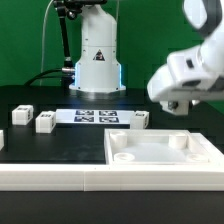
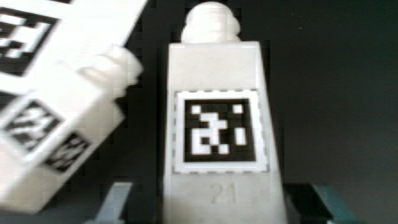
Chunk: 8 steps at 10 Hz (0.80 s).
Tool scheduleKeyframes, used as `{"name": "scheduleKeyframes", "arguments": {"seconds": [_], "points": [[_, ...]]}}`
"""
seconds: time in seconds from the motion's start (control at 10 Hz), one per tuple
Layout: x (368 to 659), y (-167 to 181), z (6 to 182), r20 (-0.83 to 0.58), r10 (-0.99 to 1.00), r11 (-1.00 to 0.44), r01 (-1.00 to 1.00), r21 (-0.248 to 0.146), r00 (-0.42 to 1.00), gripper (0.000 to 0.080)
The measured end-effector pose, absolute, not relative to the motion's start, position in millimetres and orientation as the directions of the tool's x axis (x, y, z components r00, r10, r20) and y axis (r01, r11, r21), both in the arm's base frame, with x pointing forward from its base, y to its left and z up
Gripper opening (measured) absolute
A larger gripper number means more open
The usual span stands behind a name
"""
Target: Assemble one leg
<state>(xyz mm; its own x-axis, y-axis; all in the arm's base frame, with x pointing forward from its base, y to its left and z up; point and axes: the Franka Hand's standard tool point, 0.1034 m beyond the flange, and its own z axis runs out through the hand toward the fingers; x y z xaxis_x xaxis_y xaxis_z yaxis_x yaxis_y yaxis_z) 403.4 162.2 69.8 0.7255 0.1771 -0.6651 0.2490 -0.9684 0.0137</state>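
Note:
In the wrist view a white leg lies lengthwise between my fingers, with a square tag on its face, the number 21 below the tag and a peg at its far end. My gripper is closed on this leg. One fingertip rests against each side of the leg. A second leg lies tilted close beside the first. In the exterior view my gripper hangs low at the right, behind the tabletop, and hides part of the held leg.
Three more small white blocks lie on the black table, all at the left. The marker board lies between them and the second leg. The robot base stands at the back.

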Motion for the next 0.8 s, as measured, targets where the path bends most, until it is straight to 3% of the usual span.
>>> {"name": "scheduleKeyframes", "arguments": {"seconds": [0.1, 0.4, 0.5, 0.8], "points": [[412.4, 161.1, 88.5, -0.639, 0.179, -0.969, 0.246, 0.017, 0.748, 0.0291], [413.8, 164.0, 75.8, -0.58, 0.192, -0.97, 0.243, 0.01, 0.792, 0.0291], [420.6, 166.7, 74.5, -0.495, 0.206, -0.971, 0.239, 0.005, 0.844, 0.0291], [448.0, 155.4, 84.9, -0.313, 0.253, -0.966, 0.259, -0.021, 0.916, 0.0291]]}}
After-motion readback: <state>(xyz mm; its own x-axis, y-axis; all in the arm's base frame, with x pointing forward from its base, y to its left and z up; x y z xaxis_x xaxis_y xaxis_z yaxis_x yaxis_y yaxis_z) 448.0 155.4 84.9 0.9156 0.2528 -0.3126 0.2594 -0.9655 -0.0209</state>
